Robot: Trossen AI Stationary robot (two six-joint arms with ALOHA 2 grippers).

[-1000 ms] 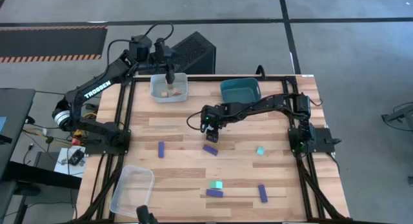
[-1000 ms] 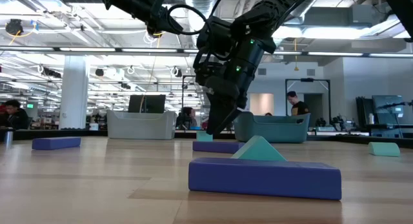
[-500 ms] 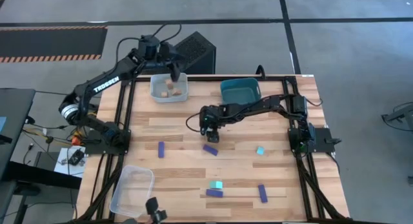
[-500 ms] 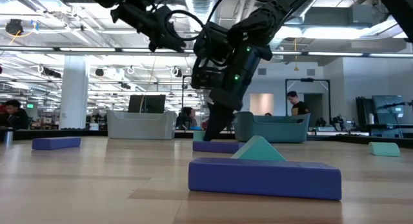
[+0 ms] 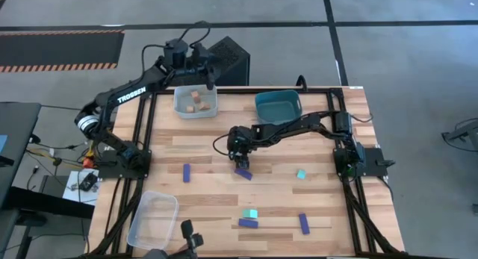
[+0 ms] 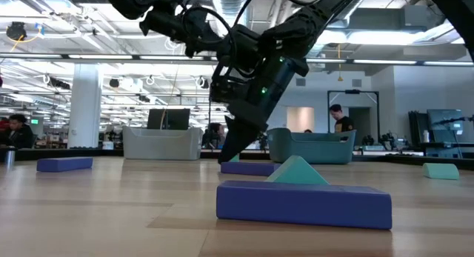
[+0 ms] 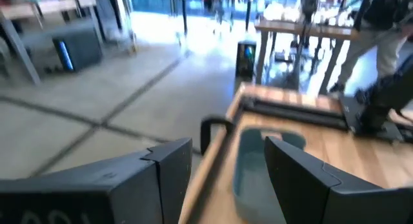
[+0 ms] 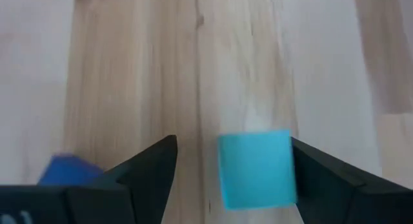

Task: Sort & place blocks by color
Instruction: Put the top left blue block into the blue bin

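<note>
Four dark blue bars [image 5: 186, 172] lie loose on your table [image 5: 321, 151], with two teal cubes [image 5: 301, 174] among them, and three tan cubes [image 5: 196, 102] sit inside the pale grey bin [image 5: 213, 107] at the far edge. Your right gripper [image 5: 238, 161] is low over the middle of the table with its fingers spread wide and nothing between them; through its wrist camera you see a teal cube [image 8: 257, 168] on the wood between the two fingers, and a corner of a blue bar [image 8: 68, 168] just off to one side. From above, the blue bar [image 5: 243, 172] lies just beside that gripper. Your left gripper [image 5: 210, 74] hangs above the far edge, near the grey bin, fingers parted and empty. You also have a teal bin [image 5: 261, 106] beside the grey one and a clear bin [image 5: 142, 228] at the near left corner. From table height, the near blue bar [image 6: 304, 204] blocks only a small part of your view.
</note>
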